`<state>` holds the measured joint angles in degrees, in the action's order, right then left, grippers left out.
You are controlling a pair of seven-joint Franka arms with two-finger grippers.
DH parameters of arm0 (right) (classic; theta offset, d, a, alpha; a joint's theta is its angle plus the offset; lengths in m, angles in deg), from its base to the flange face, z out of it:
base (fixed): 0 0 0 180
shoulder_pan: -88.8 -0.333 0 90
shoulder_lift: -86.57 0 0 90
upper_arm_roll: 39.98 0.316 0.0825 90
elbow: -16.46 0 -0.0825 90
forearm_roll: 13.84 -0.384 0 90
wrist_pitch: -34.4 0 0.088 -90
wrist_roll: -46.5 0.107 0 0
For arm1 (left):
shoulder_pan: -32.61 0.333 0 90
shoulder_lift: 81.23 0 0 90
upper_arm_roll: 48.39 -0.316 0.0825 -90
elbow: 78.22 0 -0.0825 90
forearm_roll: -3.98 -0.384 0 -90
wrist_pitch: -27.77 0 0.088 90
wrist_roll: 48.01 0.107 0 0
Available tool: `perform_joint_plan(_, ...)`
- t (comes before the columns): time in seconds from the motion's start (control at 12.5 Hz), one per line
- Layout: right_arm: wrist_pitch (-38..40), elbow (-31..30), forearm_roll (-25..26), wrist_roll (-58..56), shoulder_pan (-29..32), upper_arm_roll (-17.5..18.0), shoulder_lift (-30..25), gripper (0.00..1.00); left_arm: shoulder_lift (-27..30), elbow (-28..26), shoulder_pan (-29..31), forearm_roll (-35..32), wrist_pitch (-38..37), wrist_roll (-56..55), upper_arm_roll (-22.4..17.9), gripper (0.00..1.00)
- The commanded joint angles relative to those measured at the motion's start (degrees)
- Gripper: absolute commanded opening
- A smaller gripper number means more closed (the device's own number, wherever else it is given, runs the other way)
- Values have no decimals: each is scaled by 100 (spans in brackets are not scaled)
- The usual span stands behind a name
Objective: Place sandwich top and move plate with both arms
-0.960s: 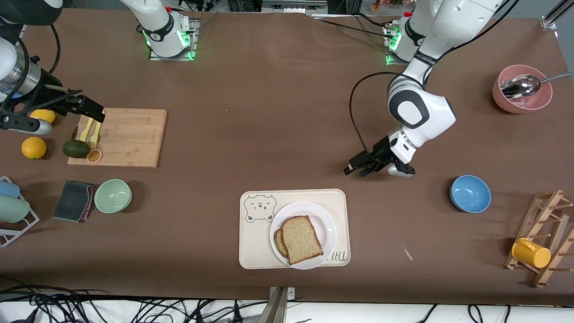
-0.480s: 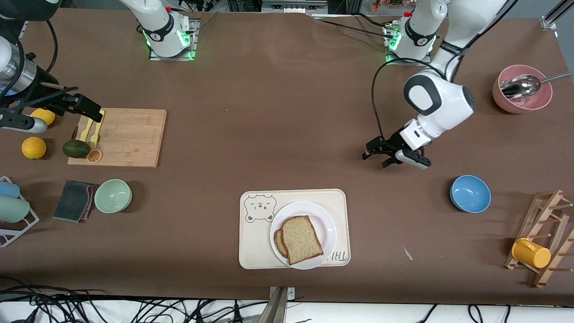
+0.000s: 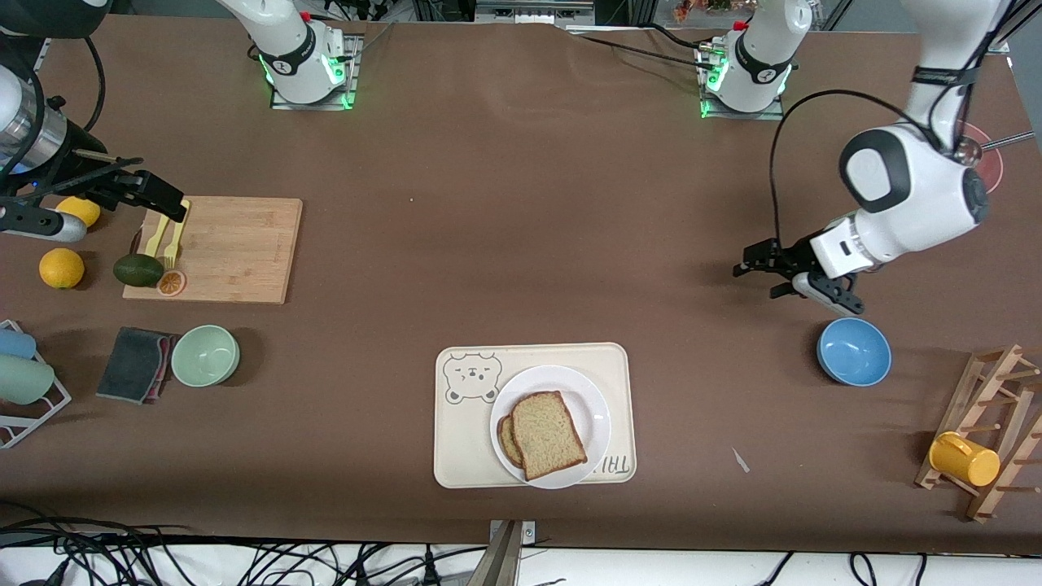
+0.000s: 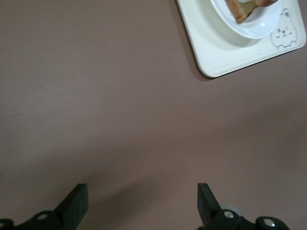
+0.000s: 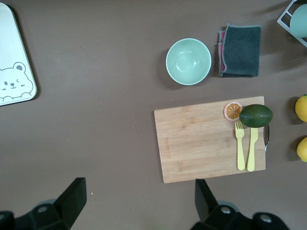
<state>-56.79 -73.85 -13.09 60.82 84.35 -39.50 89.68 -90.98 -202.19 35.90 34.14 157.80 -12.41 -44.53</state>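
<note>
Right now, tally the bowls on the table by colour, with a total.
Blue bowl: 1
Mint-green bowl: 1
Pink bowl, mostly hidden by the left arm: 1
Total: 3

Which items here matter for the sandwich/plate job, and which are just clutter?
Job: sandwich top, plate, left gripper open over bare table, right gripper open over the cutting board.

Clutter: bear tray, blue bowl, green bowl, avocado, fork, knife, cloth, yellow mug.
</note>
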Motion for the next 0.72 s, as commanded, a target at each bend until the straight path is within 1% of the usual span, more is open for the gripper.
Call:
perform_joint_plan(0.0, 40, 110, -5, 0, 6, 31, 41, 100, 245, 556, -4, -1385, -748, -1549, -9, 100)
perform_joint_plan(0.16, 14, 110, -5, 53, -108, 48, 129, 100, 403, 777, -4, -1785, -1083, -2335, -17, 100)
perform_joint_plan(0.48, 5, 101, -13, 53, -126, 48, 164, 100, 956, 795, 13, -2452, -1715, -3950, -17, 100)
perform_joint_plan(0.64, 40, 101, -13, 53, -126, 48, 164, 100, 1246, 795, 4, -3040, -2050, -4577, 0, 100)
